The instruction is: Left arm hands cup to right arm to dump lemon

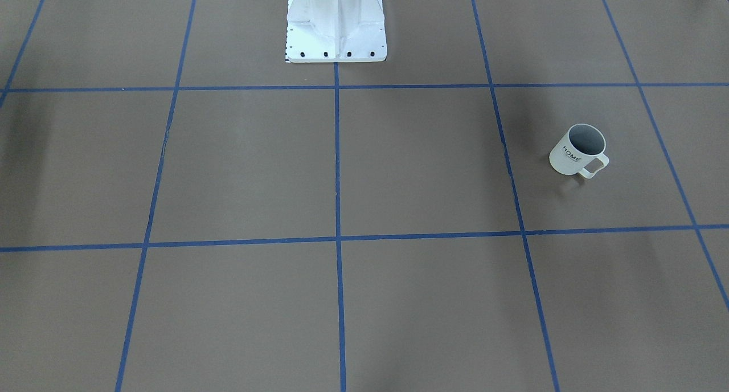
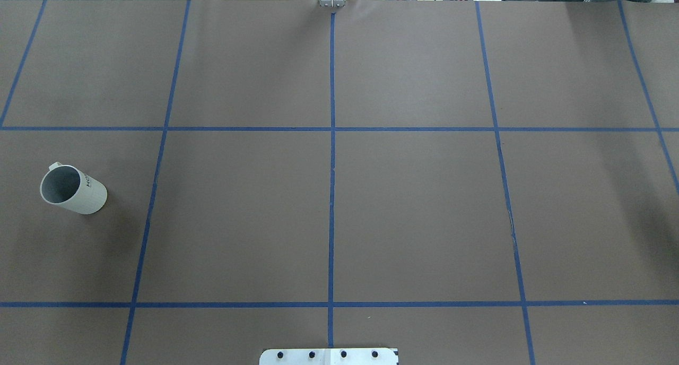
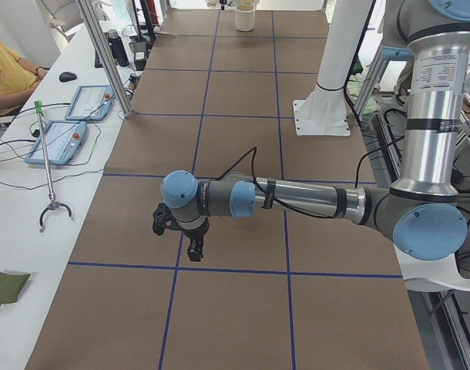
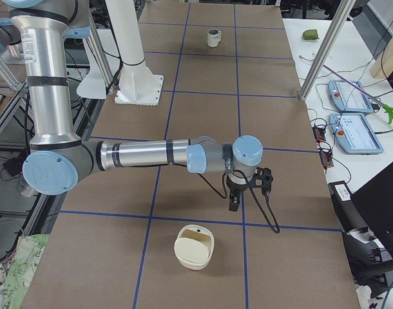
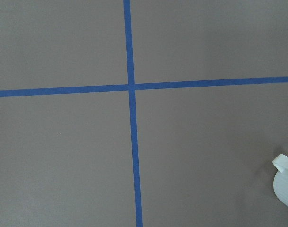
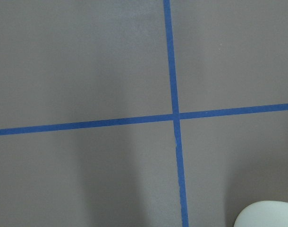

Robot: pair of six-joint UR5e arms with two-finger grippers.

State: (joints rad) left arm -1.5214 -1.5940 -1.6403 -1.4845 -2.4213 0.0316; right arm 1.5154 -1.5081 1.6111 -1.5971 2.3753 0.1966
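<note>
The cup (image 1: 578, 150) is a cream-white mug with "HOME" on its side. It stands upright on the brown table, on the robot's left side. It also shows in the overhead view (image 2: 74, 190) and far off in the exterior right view (image 4: 213, 37). Its inside looks plain grey. The lemon is not in view. The left arm stretches low over the table, and its gripper (image 3: 193, 253) points down beside where the cup stands. The arm's wrist hides the cup in that view. The right gripper (image 4: 233, 205) points down over the table's other end. Both grippers are open.
A cream-white tub (image 4: 194, 246) sits on the table near the right gripper and shows far off in the exterior left view (image 3: 245, 15). The white pedestal (image 1: 336, 21) stands mid-table on the robot's side. Metal posts (image 3: 104, 54) and teach pendants (image 3: 65, 139) line the operators' side.
</note>
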